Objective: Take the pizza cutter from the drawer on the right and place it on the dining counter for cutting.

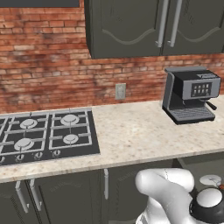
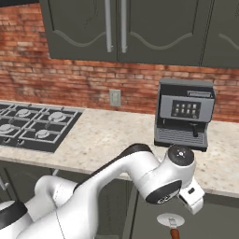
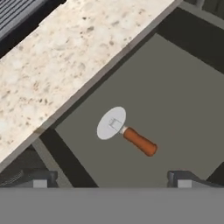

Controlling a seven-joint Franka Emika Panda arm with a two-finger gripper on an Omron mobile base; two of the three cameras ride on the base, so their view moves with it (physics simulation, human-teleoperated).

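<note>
one pizza cutter [image 3: 124,130] in one open drawer [image 3: 175,87], one coffee machine [image 1: 190,94], one hob [image 1: 41,135] with four burners, one wall outlet [image 1: 120,91]

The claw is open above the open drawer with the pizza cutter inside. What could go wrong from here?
1. The pizza cutter lies flat on the drawer floor, so the open claw may push it instead of gripping.
2. The worktop edge overhangs near the cutter, so the hand might bump it when lifting.

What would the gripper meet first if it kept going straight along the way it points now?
Most likely the pizza cutter, lying flat on the floor of the open drawer; the open gripper looks down on it, though depth is unclear.
</note>
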